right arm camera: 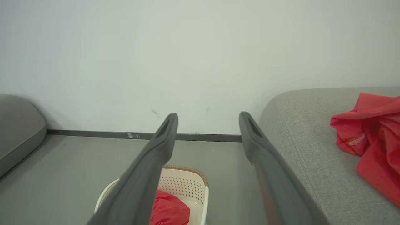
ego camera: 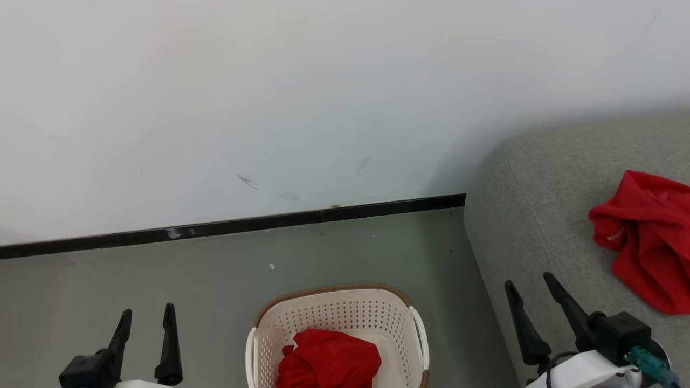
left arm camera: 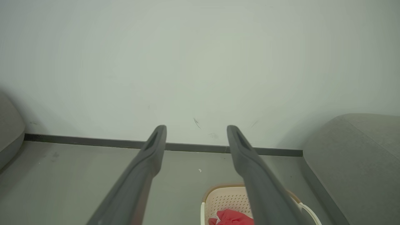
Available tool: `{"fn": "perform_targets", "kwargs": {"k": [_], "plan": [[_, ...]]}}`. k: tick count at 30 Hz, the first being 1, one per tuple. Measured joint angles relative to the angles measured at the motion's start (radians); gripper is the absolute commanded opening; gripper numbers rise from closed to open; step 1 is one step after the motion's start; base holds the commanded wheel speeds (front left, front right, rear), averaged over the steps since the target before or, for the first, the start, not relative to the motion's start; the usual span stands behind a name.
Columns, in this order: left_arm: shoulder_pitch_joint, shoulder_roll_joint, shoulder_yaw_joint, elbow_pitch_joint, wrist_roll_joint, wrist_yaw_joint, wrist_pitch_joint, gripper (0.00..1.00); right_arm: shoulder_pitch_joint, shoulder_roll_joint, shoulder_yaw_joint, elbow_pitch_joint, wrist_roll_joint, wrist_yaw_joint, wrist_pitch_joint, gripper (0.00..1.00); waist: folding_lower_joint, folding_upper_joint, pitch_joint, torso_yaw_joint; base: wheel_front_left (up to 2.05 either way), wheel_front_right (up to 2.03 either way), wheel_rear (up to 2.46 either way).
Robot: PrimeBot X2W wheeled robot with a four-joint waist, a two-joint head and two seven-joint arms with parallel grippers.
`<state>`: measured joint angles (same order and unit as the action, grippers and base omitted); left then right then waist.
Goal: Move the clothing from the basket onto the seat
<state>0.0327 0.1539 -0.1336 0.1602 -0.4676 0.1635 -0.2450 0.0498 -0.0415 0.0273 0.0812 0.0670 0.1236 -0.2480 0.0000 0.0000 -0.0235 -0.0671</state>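
A home-like living-room corner. A grey sofa (ego camera: 539,215) meets a bare white wall (ego camera: 269,81) with dark skirting board (ego camera: 242,226); a laundry basket (ego camera: 334,315) stands on the smooth floor (ego camera: 161,280).

We've got the basket (ego camera: 334,315) down on the floor (ego camera: 161,280), and one garment (ego camera: 329,361) lies inside it. Right of the basket stands the seat (ego camera: 539,215), and on it, well apart from the basket, lies the second garment (ego camera: 647,237). Behind the basket runs the skirting board (ego camera: 242,226), with the wall (ego camera: 269,97) above. Our left end effector (ego camera: 148,310) hangs left of the basket and our right end effector (ego camera: 529,280) right of it, over the seat's edge. Far left of the basket sits another cushion (right arm camera: 18,131).
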Motion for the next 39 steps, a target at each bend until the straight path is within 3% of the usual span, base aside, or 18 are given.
{"fn": "perform_targets", "kwargs": {"k": [23, 30, 39], "plan": [[0.000, 0.012, -0.007, -0.014, 0.004, -0.010, 0.001, 1.00, 0.014, 0.000, -0.017, -0.073, 0.017, 0.000, 0.000, 1.00, 0.0000, 0.0000, 0.041, -0.006, 0.00, 0.00, 0.00], [-0.026, 0.034, -0.046, -0.012, 0.030, -0.028, 0.028, 1.00, 0.014, 0.001, -0.059, -0.111, 0.012, 0.000, 0.000, 1.00, 0.0000, 0.0000, 0.074, -0.013, 0.00, 0.00, 0.00], [-0.140, 0.050, -0.164, 0.039, 0.094, -0.093, 0.107, 1.00, 0.026, 0.003, -0.111, -0.163, 0.011, 0.000, 0.000, 1.00, 0.0000, 0.0000, 0.133, -0.030, 0.00, 0.00, 0.00]]}}
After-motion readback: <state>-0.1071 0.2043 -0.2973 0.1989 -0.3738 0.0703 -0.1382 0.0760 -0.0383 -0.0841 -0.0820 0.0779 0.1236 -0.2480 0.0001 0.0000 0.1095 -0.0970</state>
